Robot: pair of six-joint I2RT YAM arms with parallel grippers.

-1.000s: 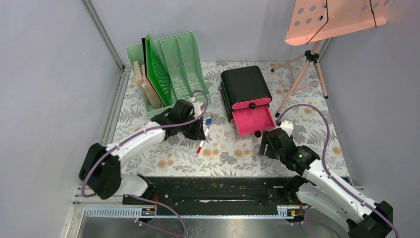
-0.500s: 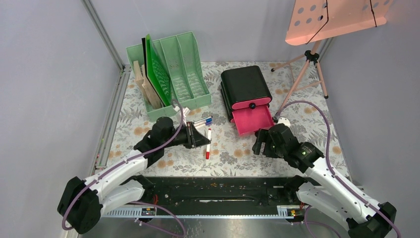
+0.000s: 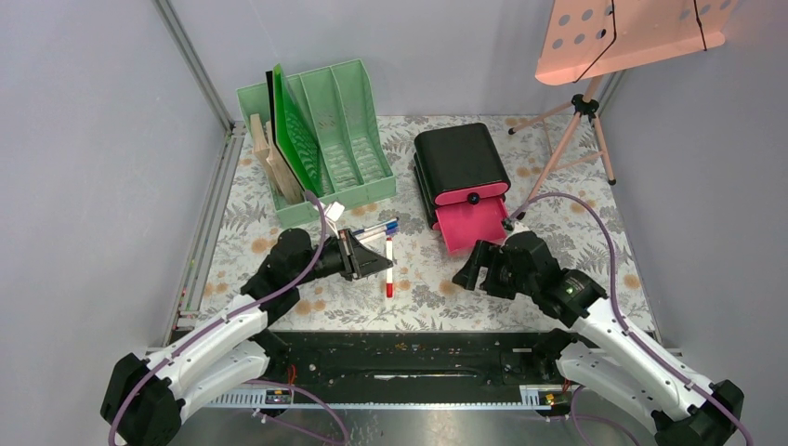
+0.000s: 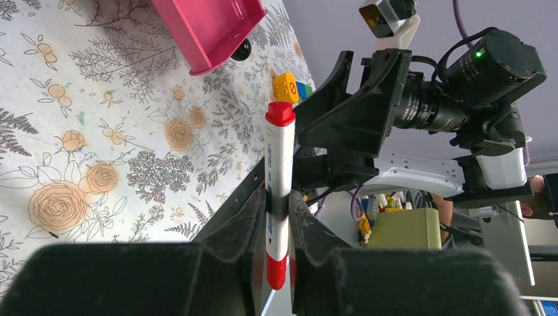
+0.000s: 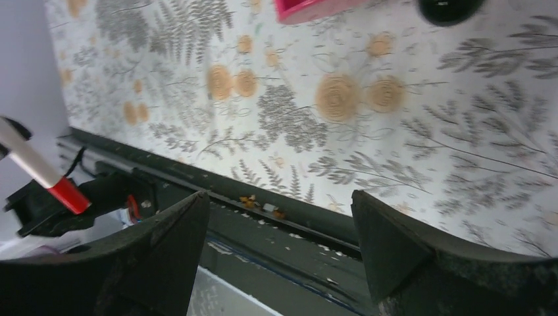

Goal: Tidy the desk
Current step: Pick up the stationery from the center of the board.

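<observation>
The desk (image 3: 418,283) fills the middle of the top view. It has a fern and flower cloth, and a black rail (image 3: 400,348) runs along its near edge. A mint-green file rack (image 3: 339,130) stands at the far left corner. A black drawer box (image 3: 460,158) stands by the far edge, and its bottom pink drawer (image 3: 476,226) is pulled out. Some pens (image 3: 379,228) lie on the cloth between the rack and the box. The left gripper (image 3: 383,263) is over the middle of the desk, clamped on a white marker (image 3: 388,281) with red ends. The right gripper (image 3: 469,268) is just in front of the drawer, with its fingers spread.

In the left wrist view, the left gripper's fingers (image 4: 240,217) squeeze the marker (image 4: 278,164) from both sides. The cloth (image 4: 99,131) is on the left, and the pink drawer (image 4: 210,26) is at the top. A small yellow block (image 4: 285,86) shows just above the marker's red cap.

In the right wrist view, the right gripper (image 5: 279,230) gapes wide with nothing in it, over the desk's near edge and the black rail (image 5: 197,187). The marker (image 5: 36,164) shows at the left.
</observation>
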